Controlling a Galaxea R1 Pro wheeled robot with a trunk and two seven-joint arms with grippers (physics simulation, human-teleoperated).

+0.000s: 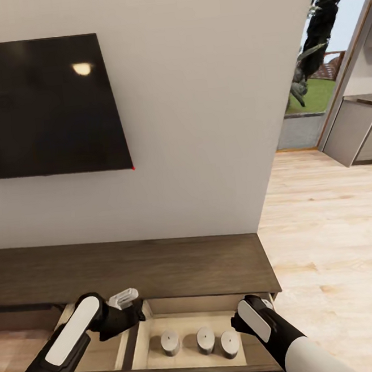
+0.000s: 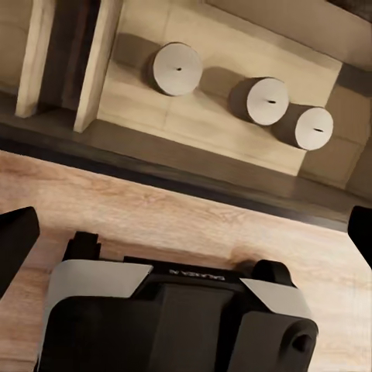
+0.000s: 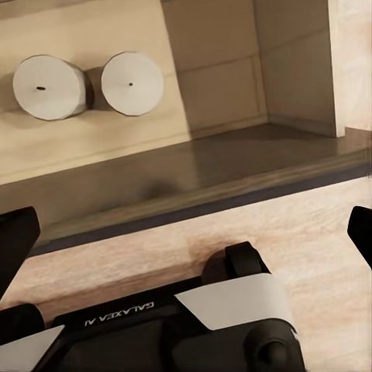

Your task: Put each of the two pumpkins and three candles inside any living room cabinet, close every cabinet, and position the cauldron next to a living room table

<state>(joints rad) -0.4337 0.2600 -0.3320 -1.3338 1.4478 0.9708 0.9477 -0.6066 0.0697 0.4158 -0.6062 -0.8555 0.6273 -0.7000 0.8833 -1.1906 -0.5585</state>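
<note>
Head view: I see three candles (image 1: 205, 339) standing upright in a row in the cabinet's (image 1: 159, 265) open drawer (image 1: 191, 356), below a wall-mounted TV (image 1: 42, 109). My left gripper (image 2: 186, 232) and right gripper (image 3: 186, 232) hover above the drawer's front edge, each empty with jaws spread wide apart.
</note>
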